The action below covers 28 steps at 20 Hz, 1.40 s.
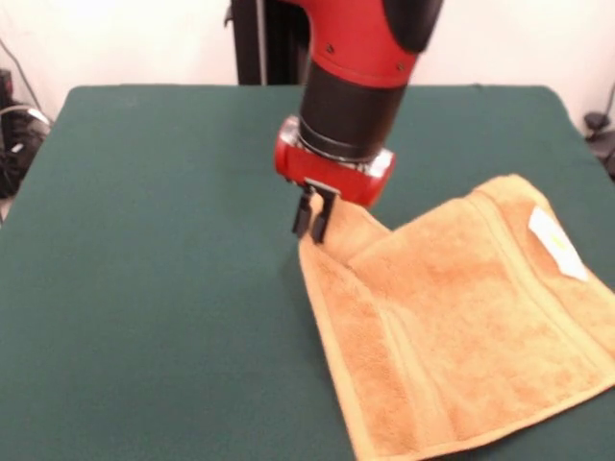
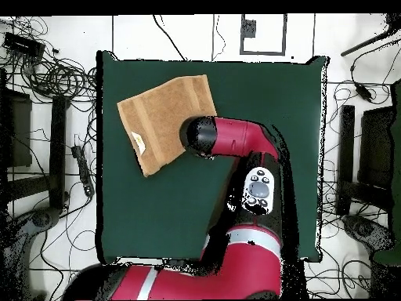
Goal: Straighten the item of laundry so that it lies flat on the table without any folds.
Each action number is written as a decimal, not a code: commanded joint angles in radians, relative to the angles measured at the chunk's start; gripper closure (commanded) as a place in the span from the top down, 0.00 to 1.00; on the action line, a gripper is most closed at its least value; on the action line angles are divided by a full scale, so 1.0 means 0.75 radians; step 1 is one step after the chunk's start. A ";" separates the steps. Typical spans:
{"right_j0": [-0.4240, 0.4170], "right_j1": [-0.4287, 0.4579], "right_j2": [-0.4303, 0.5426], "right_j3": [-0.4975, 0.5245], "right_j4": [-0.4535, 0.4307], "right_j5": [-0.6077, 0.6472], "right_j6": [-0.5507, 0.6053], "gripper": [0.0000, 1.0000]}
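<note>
Green felt table point(image 1: 144, 317), rectangular terry towel point(image 1: 461, 336) spread.

The towel point(image 1: 461, 336) lay on the table point(image 1: 144, 288), spread near one corner. The gripper point(image 1: 314, 219) stood at the towel's inner corner, its tips touching the cloth's edge there.

Front view low, close; overhead straight down; both share table point(image 1: 144, 288)

Towel point(image 1: 461, 327) runs off your front view's bottom & right edges; overhead, arm point(image 2: 235, 137) hides its corner & jaws.
</note>
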 commanded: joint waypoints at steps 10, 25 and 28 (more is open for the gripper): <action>-0.035 -0.044 0.192 -0.024 -0.142 0.167 -0.160 0.00; -0.294 0.043 0.535 0.035 -0.274 -0.016 -0.411 0.00; -0.332 0.048 0.593 0.042 -0.320 -0.010 -0.422 0.00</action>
